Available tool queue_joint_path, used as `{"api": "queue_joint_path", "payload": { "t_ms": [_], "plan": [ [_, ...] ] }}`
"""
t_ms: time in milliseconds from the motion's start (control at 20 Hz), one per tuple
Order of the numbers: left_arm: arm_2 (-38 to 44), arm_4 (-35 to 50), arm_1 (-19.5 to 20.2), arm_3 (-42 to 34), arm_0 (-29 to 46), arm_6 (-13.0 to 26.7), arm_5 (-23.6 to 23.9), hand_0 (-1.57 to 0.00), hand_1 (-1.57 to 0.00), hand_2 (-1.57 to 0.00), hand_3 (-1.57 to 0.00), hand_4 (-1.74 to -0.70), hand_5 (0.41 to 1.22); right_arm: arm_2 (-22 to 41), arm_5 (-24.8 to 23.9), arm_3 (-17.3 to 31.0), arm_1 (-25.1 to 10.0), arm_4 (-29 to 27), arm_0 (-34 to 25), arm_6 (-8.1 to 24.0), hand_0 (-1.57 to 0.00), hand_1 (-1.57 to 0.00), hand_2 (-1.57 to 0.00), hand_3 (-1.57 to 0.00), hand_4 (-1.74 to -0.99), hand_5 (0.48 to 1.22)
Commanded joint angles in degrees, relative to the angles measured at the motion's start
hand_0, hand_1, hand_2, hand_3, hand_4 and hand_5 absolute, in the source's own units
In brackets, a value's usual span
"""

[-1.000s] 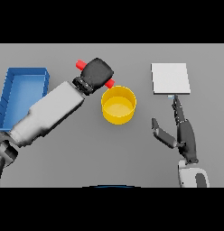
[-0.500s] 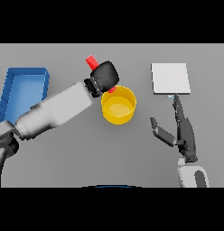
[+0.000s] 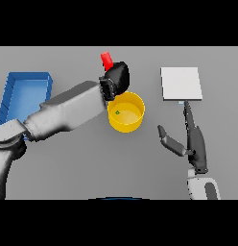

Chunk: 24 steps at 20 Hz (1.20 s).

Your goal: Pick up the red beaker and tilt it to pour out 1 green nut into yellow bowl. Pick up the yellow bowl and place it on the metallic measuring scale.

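My left hand [image 3: 118,78] is shut on the red beaker [image 3: 107,61], whose top pokes up and to the left above the dark fingers. It hovers just above the far left rim of the yellow bowl [image 3: 127,120]. A small green nut [image 3: 118,113] lies inside the bowl. The metallic measuring scale [image 3: 181,83], a pale square plate, lies at the right rear. My right hand [image 3: 189,138] stands open below the scale, fingers pointing toward it and thumb spread to the left.
A blue tray [image 3: 24,93] lies at the left edge of the grey table, partly covered by my left forearm [image 3: 68,111], which crosses diagonally from lower left toward the bowl.
My left hand has carried the red beaker rightward to the bowl's rim and tipped it over to pour. A green nut now shows inside the bowl. The right hand has stayed put.
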Motion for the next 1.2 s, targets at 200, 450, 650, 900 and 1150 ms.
{"api": "queue_joint_path", "payload": {
  "t_ms": [200, 450, 650, 900, 1150],
  "plan": [
    [-3.0, -0.9, -0.3, 0.8, -3.6, -2.4, 0.8, -1.57, -1.57, -1.57, -1.57, -1.73, 1.221, 0.0, -0.4, -0.6, -0.2, 0.7, -0.1, 0.4, 0.00, 0.00, 0.00, 0.00, -1.207, 0.594],
    [0.7, 2.2, 3.0, 4.6, -11.5, -4.2, 3.3, -1.57, -1.57, -1.40, -1.51, -1.68, 1.221, 0.2, -0.7, 0.3, -0.1, 1.1, -0.6, -0.3, 0.00, 0.00, 0.00, 0.00, -1.201, 0.592],
    [6.0, 6.7, 5.9, 10.6, -17.6, -4.4, 6.0, -1.57, -1.57, -1.50, -1.23, -1.70, 1.221, -0.3, -0.1, 0.7, 0.2, -0.4, -1.8, -0.4, 0.00, 0.00, 0.00, 0.00, -1.181, 0.593],
    [19.1, 20.2, 9.8, 20.2, -18.8, 1.5, 6.8, -1.57, -1.57, -1.55, -1.38, -1.73, 1.221, -0.6, 1.5, 1.7, 0.2, -2.6, -1.6, -1.8, 0.00, 0.00, 0.00, 0.00, -1.199, 0.594],
    [32.5, 36.7, 16.1, 25.4, -13.9, 6.1, 12.3, -1.57, -1.57, -1.56, -1.40, -1.74, 1.221, -1.0, 2.0, 2.5, -0.5, -3.0, -2.2, -2.7, 0.00, 0.00, 0.00, 0.00, -1.222, 0.587]
  ]
}}
